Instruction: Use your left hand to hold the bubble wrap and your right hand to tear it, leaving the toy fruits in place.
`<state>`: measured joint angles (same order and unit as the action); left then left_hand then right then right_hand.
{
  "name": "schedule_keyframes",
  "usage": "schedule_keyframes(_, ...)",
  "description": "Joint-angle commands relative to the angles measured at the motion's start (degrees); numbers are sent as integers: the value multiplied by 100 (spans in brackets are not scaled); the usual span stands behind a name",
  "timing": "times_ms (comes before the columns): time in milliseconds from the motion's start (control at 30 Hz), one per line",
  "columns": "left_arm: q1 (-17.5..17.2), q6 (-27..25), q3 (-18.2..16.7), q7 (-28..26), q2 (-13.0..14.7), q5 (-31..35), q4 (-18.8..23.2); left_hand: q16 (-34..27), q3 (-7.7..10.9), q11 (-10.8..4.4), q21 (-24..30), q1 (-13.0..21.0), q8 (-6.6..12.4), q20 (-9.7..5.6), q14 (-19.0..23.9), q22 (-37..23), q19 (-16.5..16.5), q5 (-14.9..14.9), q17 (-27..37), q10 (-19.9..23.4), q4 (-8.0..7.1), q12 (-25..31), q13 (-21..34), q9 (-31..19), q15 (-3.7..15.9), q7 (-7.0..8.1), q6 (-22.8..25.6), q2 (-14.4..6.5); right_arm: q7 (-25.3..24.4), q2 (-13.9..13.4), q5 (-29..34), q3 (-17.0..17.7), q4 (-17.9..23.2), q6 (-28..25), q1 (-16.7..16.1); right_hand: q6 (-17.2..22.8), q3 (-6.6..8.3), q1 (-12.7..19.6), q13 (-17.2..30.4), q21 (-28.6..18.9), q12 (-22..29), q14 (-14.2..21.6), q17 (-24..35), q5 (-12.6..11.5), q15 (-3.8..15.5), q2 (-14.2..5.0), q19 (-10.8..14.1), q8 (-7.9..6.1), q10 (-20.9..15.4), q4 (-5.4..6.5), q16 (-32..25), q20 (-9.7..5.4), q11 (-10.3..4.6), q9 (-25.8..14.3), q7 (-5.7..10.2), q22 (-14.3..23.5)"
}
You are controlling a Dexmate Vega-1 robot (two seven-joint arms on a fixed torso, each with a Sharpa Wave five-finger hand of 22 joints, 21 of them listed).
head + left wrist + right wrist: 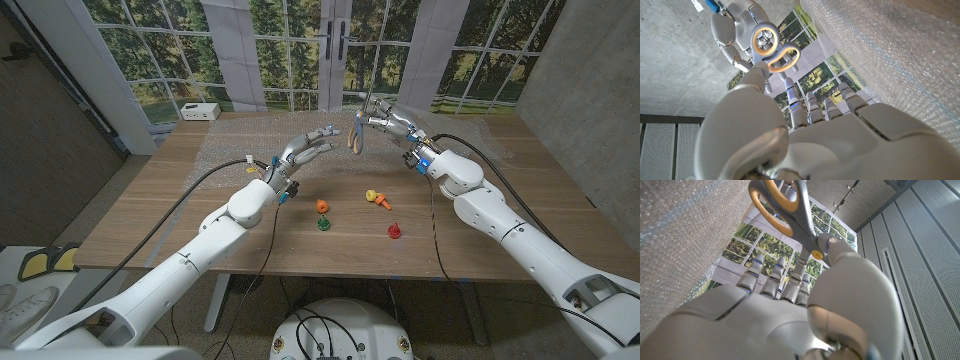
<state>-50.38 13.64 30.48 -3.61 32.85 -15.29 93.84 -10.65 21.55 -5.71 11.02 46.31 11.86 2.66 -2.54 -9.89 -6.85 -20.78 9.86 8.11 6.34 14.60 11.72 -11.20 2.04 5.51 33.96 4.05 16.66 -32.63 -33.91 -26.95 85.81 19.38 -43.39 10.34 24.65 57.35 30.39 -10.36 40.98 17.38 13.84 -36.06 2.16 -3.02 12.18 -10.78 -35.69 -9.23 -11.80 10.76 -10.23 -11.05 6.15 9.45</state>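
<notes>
both hands (308,146) (388,124) raised, fingers extended

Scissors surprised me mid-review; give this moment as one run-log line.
right hand: holds scissors | left hand: open, above bubble wrap | toy fruits: on table

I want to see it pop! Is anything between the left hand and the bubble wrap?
Nothing visible. The left hand hovers with fingers spread at the near edge of the bubble wrap. The toy fruits lie nearer the robot, out of its path. The right hand holds scissors beside it.
</notes>
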Motion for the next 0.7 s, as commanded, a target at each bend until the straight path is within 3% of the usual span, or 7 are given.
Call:
schedule_keyframes(33,130,-19,86,145,-12,-34,-98,4,-45,9,2,57,-22,30,4,-14,12,-29,19,-1,12,-11,16,0,41,6,-43,-22,-28,-65,6,23,136,-13,-75,24,20,2,248,-37,985,17,16,-33,919,-79,-4,-10,-150,35,-37,-19,-176,-15,14,21)
schedule_keyframes(700,324,173,179,436,-95,-99,-360,1,-122,7,-2,73,-37,42,8,-15,33,-57,20,48,-26,-7,17,-5,48,77,-24,-86,57,-9,-63,-9,79,-44,-15,24,20,3,227,-40,998,20,14,-41,917,-79,6,-8,-160,32,-40,-11,-141,-15,7,21)
